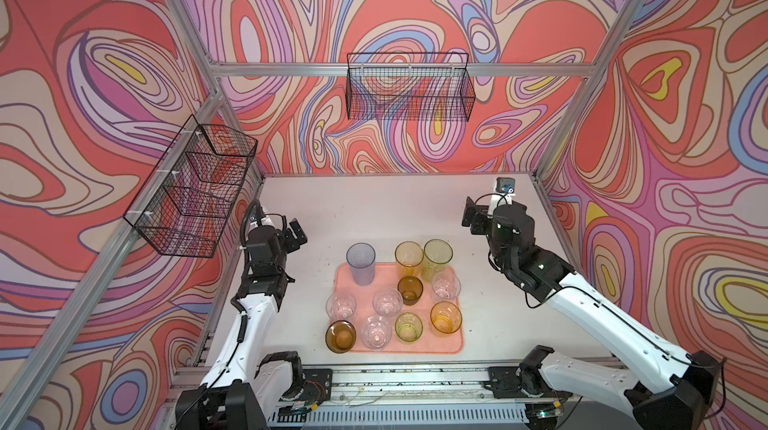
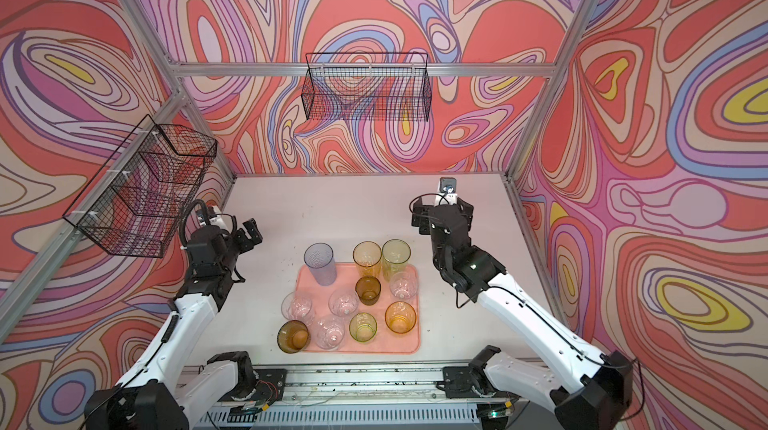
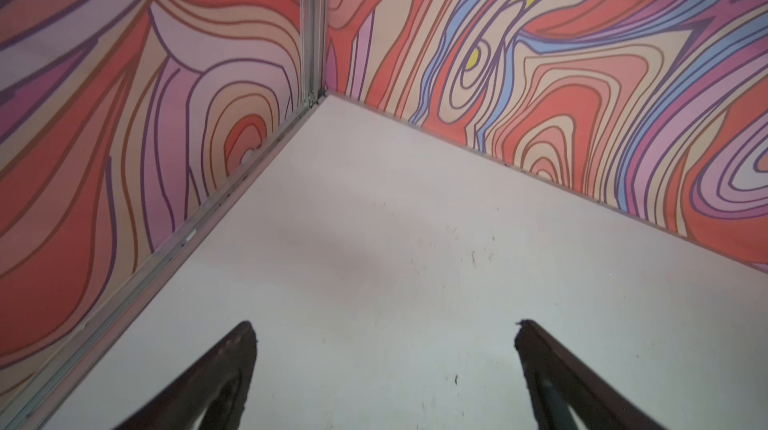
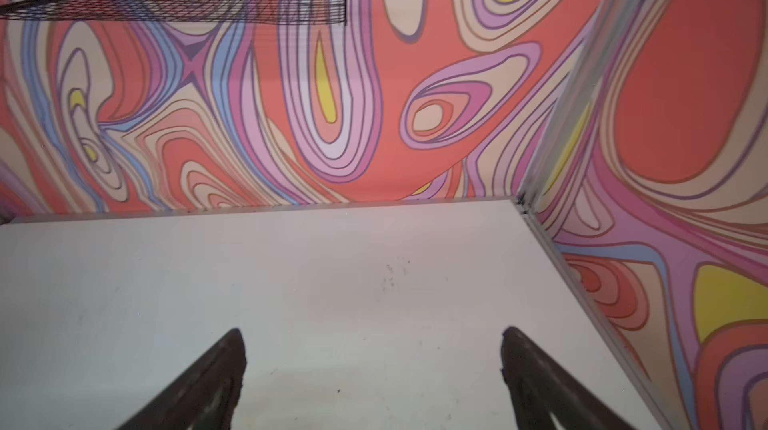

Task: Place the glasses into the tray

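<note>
On white table (image 1: 374,207), pink tray (image 1: 449,344) of glasses (image 1: 360,263), swirled walls (image 1: 415,12), wire baskets (image 1: 409,87), left pincer (image 3: 384,324) and right pincer (image 4: 372,330) spread

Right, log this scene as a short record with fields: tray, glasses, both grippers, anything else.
tray: salmon-pink, on the table, between the arms
glasses: eleven, upright, grouped on the tray
tall ones: pale blue glass and two yellow glasses, at the far edge
doubtful: brown glass at the near left corner, over the rim line; cannot tell if fully inside
left gripper: open, holding nothing
right gripper: open, holding nothing
other: two black wire baskets on the walls
</note>
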